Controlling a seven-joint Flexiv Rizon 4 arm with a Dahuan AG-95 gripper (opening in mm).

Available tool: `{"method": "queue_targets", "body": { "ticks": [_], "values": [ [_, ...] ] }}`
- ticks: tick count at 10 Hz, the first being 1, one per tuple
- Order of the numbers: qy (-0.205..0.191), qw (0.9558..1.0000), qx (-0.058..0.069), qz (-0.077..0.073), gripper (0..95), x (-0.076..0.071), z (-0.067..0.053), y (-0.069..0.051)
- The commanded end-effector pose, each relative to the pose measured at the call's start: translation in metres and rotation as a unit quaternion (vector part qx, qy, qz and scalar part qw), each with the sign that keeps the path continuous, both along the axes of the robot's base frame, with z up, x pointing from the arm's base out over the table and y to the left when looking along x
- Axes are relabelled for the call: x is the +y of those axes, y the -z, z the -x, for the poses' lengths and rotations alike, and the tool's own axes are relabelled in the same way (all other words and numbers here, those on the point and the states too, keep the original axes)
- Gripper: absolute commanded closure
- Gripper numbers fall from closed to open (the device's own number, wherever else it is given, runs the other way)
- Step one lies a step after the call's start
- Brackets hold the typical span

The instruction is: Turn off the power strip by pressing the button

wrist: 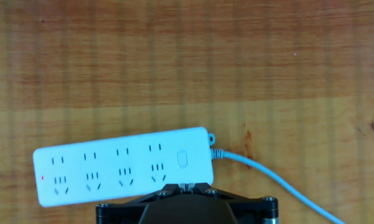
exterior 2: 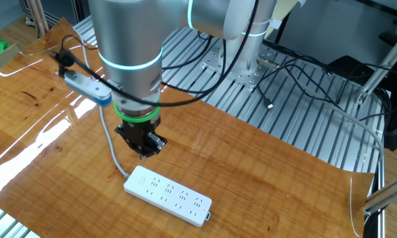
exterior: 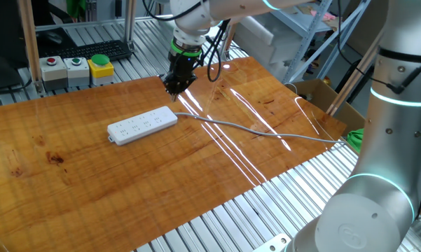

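Note:
The white power strip point(exterior: 142, 126) lies flat on the wooden table, also in the other fixed view point(exterior 2: 168, 195) and the hand view point(wrist: 121, 173). Its grey cable point(exterior: 266, 131) runs off to the right. The small white button point(wrist: 182, 159) sits at the corded end, past the last outlet. My gripper point(exterior: 175, 89) point(exterior 2: 144, 153) hangs above the table just beside the corded end, apart from the strip. In the hand view its fingertips point(wrist: 187, 185) touch each other, shut on nothing, a little below the button in the picture.
One red and two green round buttons on two grey boxes and a yellow one stand at the back left, with a black keyboard point(exterior: 98, 49) behind. A cardboard box point(exterior: 315, 91) sits off the table's right edge. The cable point(exterior 2: 112, 149) trails under the arm.

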State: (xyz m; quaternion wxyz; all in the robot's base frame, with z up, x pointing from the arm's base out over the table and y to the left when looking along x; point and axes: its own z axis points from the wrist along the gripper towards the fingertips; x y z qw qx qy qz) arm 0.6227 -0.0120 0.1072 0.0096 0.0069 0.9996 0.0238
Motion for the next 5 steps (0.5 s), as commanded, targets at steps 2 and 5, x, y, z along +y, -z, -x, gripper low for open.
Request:
{"method": "queue_targets", "body": {
  "ticks": [2,5],
  "values": [
    [0.002,1.0000,-0.003,0.000,95.0,0.001,0.000,0.008],
    [0.002,1.0000,-0.004,-0.001,95.0,0.002,0.000,0.019]
  ]
}}
